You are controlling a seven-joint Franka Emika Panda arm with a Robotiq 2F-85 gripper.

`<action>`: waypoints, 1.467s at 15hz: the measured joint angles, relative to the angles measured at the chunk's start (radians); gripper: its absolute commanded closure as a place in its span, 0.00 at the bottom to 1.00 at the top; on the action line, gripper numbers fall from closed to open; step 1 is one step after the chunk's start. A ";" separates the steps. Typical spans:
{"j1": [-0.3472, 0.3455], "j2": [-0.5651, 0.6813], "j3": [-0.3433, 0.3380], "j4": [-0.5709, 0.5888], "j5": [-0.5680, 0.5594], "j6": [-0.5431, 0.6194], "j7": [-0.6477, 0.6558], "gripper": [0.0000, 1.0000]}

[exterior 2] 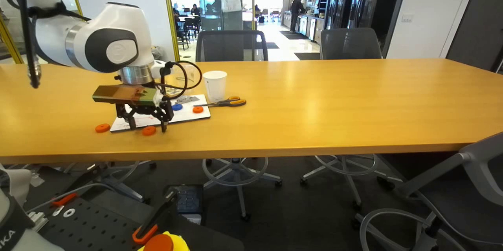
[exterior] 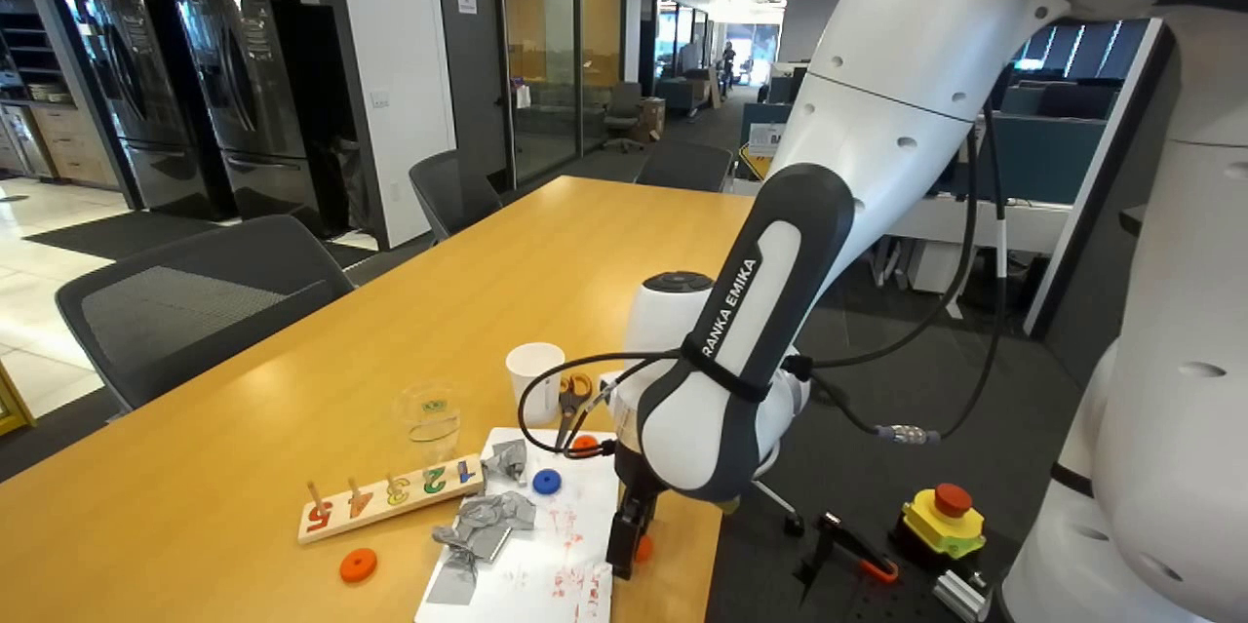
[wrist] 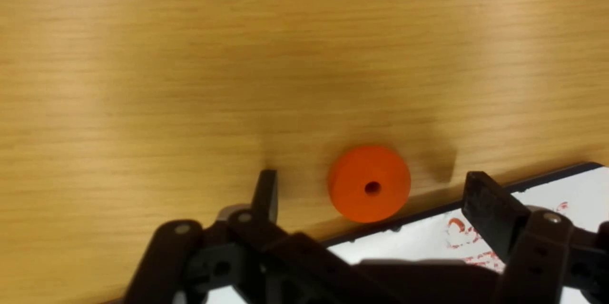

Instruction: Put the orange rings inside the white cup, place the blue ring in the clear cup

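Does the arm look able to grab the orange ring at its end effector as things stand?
Probably yes: the end effector stands open, and in the wrist view the orange ring shows uncovered between its fingers. The white board lies close to the ring, though, and might obstruct a finger.

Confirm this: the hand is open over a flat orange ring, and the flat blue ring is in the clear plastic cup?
Wrong about the blue ring: both exterior views show it on the flat white board, outside the clear cup. Otherwise right: the hand is open over an orange ring.
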 measured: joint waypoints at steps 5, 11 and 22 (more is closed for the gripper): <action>-0.042 0.009 0.037 0.000 0.004 0.000 -0.071 0.00; -0.055 0.005 0.030 0.004 -0.003 0.002 -0.079 0.57; 0.098 -0.045 -0.241 0.024 -0.581 -0.015 0.339 0.83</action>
